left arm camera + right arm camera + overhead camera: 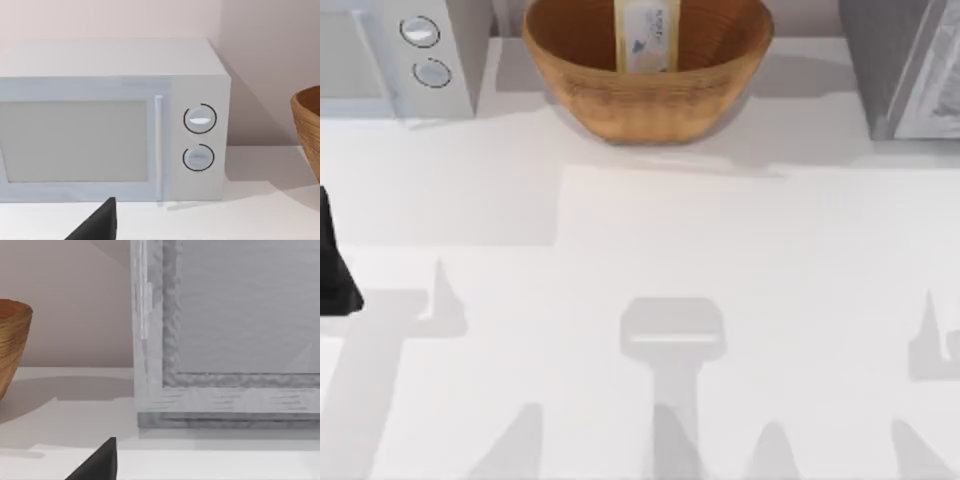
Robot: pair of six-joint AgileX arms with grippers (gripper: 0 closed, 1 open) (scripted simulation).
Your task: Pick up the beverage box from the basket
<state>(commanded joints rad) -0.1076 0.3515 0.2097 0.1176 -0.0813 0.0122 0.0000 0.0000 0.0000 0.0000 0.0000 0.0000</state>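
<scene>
Near edge of the white tabletop [640,250] is lying bare apart from arm shadows. At about nine o'clock in the top view, a black piece of my left arm [335,265] is poking in at the table's left edge; its left gripper [97,222] is showing as one dark finger in the left wrist view, and I cannot tell whether the fingers are spread or pressed together. The right gripper [97,460] is showing the same way, one dark finger low in the right wrist view, state likewise impossible to tell. Both are sitting well apart from the task's things. Farther out, at twelve o'clock, the large round tan-brown woven basket [645,100] is standing on the table. Inside it, the small narrow beverage box [647,35], yellow-tan at the edges with a white and pale-blue label, is leaning upright against the far inner wall, label facing up and forward. At eleven o'clock a white microwave oven with two round dials [115,120] is standing just beside the basket; at one o'clock a grey metal-framed cabinet [225,335] is flanking the other side. Judgement: the carton is looking light and fairly stiff, though its walls may dent under a hard squeeze and its printed faces may be slick. Best hold is probably across the narrow edges near the upper half, reaching down over the basket rim.
</scene>
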